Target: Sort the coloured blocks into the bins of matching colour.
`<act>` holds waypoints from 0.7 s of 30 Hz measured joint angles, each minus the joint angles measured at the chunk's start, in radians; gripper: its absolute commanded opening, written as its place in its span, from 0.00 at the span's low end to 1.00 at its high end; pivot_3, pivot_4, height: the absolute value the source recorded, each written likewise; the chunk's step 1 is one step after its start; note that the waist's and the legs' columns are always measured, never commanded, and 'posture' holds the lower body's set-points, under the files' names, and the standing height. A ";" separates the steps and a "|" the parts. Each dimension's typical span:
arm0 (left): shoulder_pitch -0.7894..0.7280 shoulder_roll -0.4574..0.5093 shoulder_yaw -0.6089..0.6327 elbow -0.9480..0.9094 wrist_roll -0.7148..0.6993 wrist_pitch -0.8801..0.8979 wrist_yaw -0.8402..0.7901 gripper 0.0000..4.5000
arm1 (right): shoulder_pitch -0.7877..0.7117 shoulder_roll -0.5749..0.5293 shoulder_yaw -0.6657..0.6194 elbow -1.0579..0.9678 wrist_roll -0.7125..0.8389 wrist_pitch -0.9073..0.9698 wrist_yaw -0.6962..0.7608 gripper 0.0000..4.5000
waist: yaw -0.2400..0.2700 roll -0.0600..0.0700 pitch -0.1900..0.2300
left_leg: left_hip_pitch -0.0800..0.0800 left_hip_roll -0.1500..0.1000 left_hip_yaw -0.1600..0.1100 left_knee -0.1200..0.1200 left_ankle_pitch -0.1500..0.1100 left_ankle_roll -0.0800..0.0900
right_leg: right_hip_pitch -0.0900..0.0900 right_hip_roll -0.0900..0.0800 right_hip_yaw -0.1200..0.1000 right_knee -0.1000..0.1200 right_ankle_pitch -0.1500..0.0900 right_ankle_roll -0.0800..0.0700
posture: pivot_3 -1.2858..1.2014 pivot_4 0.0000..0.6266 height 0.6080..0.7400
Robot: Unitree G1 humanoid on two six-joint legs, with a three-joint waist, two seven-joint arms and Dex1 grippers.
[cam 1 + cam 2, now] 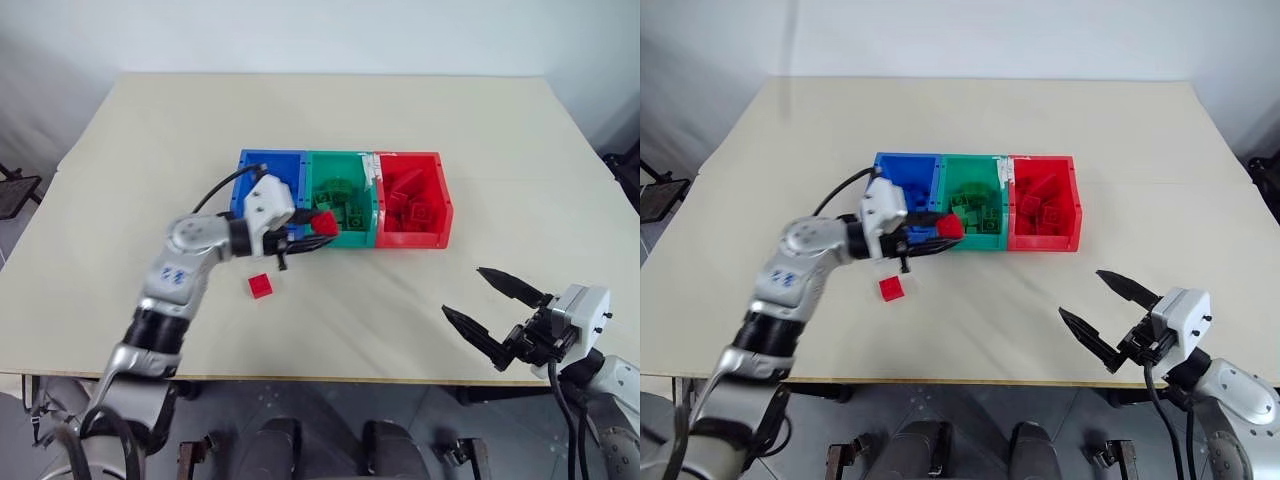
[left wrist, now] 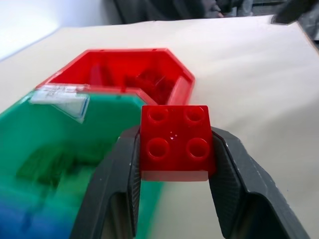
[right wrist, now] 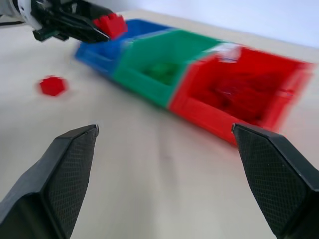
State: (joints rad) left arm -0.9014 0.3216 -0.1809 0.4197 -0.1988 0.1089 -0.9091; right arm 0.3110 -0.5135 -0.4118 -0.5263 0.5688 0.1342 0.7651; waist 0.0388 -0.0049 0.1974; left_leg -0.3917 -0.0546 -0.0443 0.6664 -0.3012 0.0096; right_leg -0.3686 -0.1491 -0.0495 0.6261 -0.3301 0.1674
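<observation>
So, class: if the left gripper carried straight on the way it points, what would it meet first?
Probably the green bin; the left gripper, holding a red block, points across its near corner toward the red bin, though depth is unclear.

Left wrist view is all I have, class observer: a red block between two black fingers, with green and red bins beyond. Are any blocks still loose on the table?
Observer: Yes, one loose red block lies on the table, in front of the blue bin.
Operator: Where does the left gripper hang?
Observer: The left gripper, shut on the held red block, is over the near edge of the green bin.
Operator: And the other arm?
Observer: The right gripper stands open near the table's front edge, holding nothing.
</observation>
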 measured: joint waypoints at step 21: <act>-0.424 -0.247 0.062 0.836 0.198 -0.433 0.100 0.98 | 0.138 0.102 0.021 -0.176 -0.096 -0.058 -0.170 1.00 | -0.012 -0.001 0.000 | -0.006 -0.001 0.002 -0.001 0.001 0.002 | -0.007 -0.001 0.001 0.000 0.001 0.002 | 0.52 0.24 1.00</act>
State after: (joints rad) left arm -1.3250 0.0742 -0.1188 1.2560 -0.0007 -0.3242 -0.8089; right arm 0.4489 -0.4112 -0.3907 -0.7020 0.4723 0.0757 0.5951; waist 0.0264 -0.0061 0.1976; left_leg -0.3978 -0.0555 -0.0420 0.6652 -0.3006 0.0115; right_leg -0.3760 -0.1497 -0.0488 0.6260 -0.3291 0.1695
